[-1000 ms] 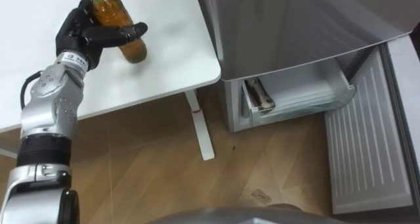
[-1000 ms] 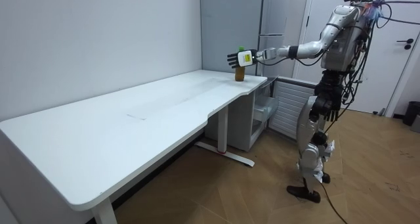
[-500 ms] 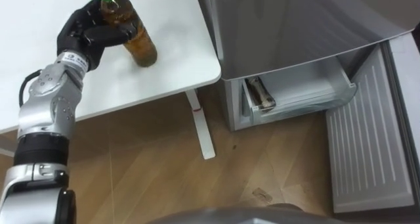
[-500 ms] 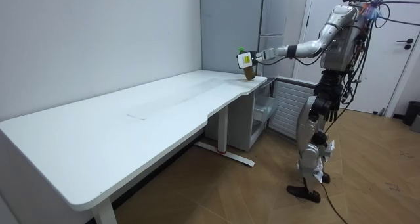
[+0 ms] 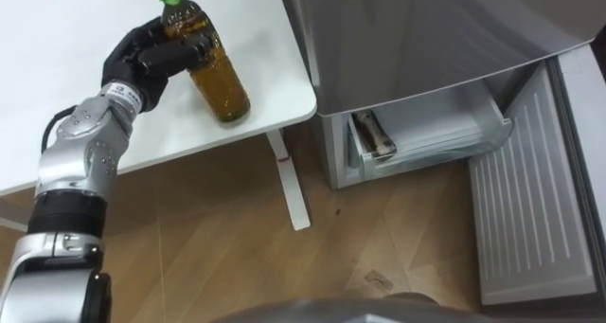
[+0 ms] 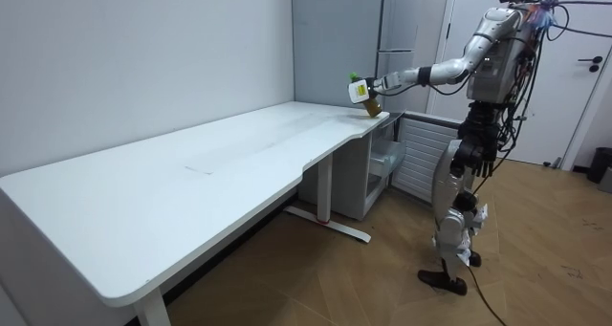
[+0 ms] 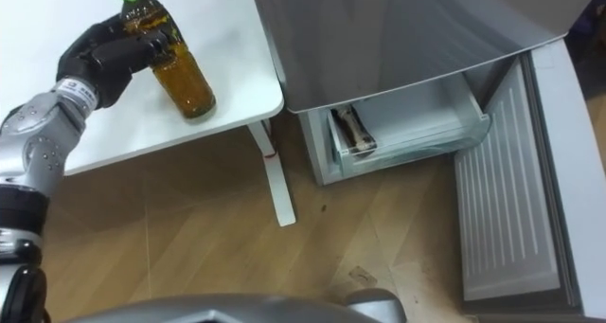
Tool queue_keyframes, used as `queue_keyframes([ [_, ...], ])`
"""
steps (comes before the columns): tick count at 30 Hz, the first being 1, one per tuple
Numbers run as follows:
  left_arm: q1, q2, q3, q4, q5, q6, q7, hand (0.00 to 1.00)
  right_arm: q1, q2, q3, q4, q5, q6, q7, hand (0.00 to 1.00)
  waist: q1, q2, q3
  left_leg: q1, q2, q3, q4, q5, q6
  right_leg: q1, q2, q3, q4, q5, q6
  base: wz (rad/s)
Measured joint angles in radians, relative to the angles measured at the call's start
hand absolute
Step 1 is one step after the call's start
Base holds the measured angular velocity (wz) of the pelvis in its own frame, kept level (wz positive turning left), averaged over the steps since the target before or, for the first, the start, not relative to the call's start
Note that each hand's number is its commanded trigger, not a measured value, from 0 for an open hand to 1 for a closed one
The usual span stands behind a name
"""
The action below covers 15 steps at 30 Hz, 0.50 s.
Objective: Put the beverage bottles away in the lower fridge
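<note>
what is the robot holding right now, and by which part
Its left hand holds the green-capped clear plastic bottle of brown drink, fingers curled round its upper body just below the neck.

L arm out, L robot hand (image 5: 150, 56) curled, gripping.

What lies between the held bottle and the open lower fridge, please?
In the left eye view: the table's corner, its leg below, then bare wooden floor.
</note>
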Motion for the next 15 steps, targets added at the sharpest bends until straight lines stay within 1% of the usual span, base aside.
queue_keyframes([
  [2, -0.004, 0.000, 0.000, 0.000, 0.000, 0.000, 0.001, 1.00, -0.002, 0.000, 0.000, 0.006, -0.001, 0.000, -0.002, 0.00, 0.001, -0.003, 0.0013, 0.000, 0.000, 0.000, 0.000, 0.000, 0.000, -0.001, 0.000, 0.000, 0.000, 0.000, 0.000, 0.00],
  [8, -0.006, 0.000, 0.000, -0.008, -0.006, -0.001, 0.011, 1.00, -0.001, 0.000, 0.003, 0.007, -0.002, -0.001, -0.018, 0.00, 0.002, -0.010, -0.0002, -0.009, 0.000, -0.001, 0.001, 0.000, 0.000, -0.010, 0.000, 0.001, 0.002, 0.000, 0.000, 0.00],
  [10, -0.006, -0.002, -0.003, -0.024, -0.004, -0.001, 0.024, 1.00, -0.010, 0.001, 0.013, 0.004, -0.001, -0.002, -0.022, 0.00, 0.002, -0.016, 0.0017, -0.009, 0.001, -0.001, 0.002, 0.000, 0.000, -0.013, 0.000, 0.002, 0.005, 0.000, 0.000, 0.00],
  [11, -0.006, -0.004, -0.003, -0.034, -0.003, -0.001, 0.031, 1.00, -0.016, 0.004, 0.017, 0.004, 0.000, -0.005, -0.027, 0.00, 0.002, -0.020, 0.0038, -0.009, 0.001, -0.001, 0.002, 0.000, 0.000, -0.013, 0.000, 0.002, 0.006, 0.000, 0.000, 0.00],
  [13, -0.006, -0.010, -0.003, -0.050, 0.015, -0.002, 0.033, 1.00, -0.026, 0.008, 0.020, 0.004, 0.002, -0.012, -0.041, 0.00, 0.006, -0.026, 0.0026, -0.009, 0.001, 0.000, 0.002, 0.000, 0.000, -0.011, 0.000, 0.002, 0.006, 0.000, 0.000, 0.00],
  [15, -0.005, -0.020, -0.003, -0.083, 0.048, -0.003, 0.041, 1.00, -0.036, 0.018, 0.019, 0.001, 0.014, -0.029, -0.054, 0.00, 0.006, -0.037, 0.0016, -0.009, 0.001, -0.002, 0.002, 0.001, 0.000, -0.009, 0.000, -0.001, 0.009, 0.000, 0.000, 0.00],
])
